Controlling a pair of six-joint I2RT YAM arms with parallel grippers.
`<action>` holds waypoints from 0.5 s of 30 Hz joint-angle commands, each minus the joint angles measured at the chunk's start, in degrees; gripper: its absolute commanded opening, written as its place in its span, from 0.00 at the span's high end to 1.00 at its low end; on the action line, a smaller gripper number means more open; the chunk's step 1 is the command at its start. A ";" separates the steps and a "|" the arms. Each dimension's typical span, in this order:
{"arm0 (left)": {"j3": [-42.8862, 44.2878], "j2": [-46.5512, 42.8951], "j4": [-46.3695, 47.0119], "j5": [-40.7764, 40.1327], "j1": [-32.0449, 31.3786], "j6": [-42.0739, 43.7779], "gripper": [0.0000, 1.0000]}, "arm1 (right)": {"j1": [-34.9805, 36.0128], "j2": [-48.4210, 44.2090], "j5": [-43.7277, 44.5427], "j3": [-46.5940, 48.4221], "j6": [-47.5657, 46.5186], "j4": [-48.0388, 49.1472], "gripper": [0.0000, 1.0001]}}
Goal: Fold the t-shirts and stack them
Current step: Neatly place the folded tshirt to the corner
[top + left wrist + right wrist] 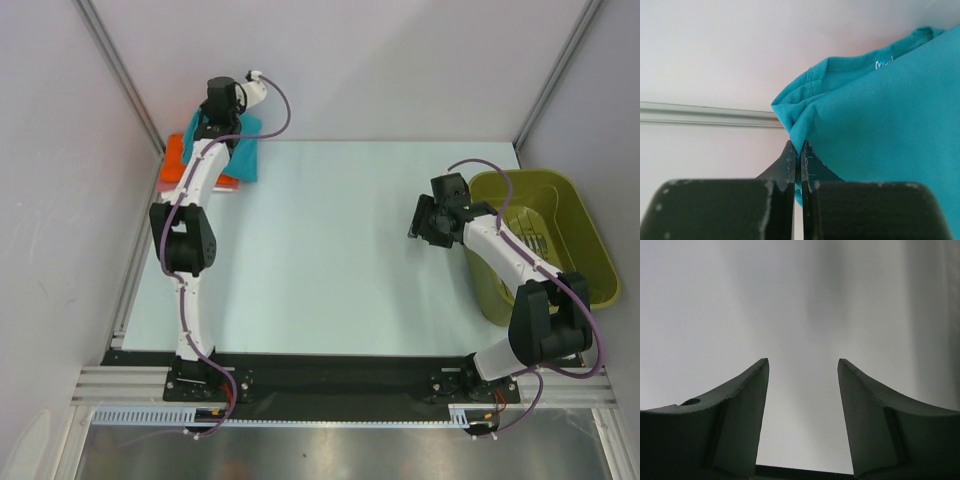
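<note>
Two black fingers of the left pincer (797, 147) are pressed together, and we see a fold of the teal mesh-cloth short-sleeved t-shirt (880, 125) nipped between their tips. From that pinch the cloth spreads up and to the right of the pincer. A stitched hem curls just above the fingertips, and a small white label (883, 63) shows farther up, near the shirt's upper edge. Left of the pincer and behind it, a grey metal rail (705, 114) runs up the corner where two white walls meet.

In the overhead view we find this pincer at the far left corner of the pale counter (320, 250). The teal cloth lies under it and just to its right, overlapping a folded bright orange t-shirt (173, 160) that shows to the pincer's left and nearer side.

Across the counter, well apart from the shirts, the right pincer (802, 362) has its fingers spread wide with nothing between them. Its wrist camera shows only a blurred grey surface ahead. From above we see it hovering over the right part of the counter, with the olive-green plastic basket (575, 230) just to its right.
</note>
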 commanded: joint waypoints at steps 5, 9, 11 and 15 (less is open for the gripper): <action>1.99 -1.68 4.02 -0.39 4.32 1.66 1.00 | -0.13 -1.82 1.23 1.20 -1.19 -0.89 0.38; 1.99 -2.12 4.02 1.10 6.25 1.04 1.00 | -0.22 -2.17 1.50 1.20 -1.36 -1.15 0.37; 1.99 -1.16 3.58 2.07 6.61 1.13 1.00 | -0.22 -2.00 1.41 1.29 -1.36 -1.24 0.37; 2.08 1.57 3.31 2.86 9.77 1.57 1.00 | -0.13 -1.56 1.41 2.17 -1.36 -1.76 0.37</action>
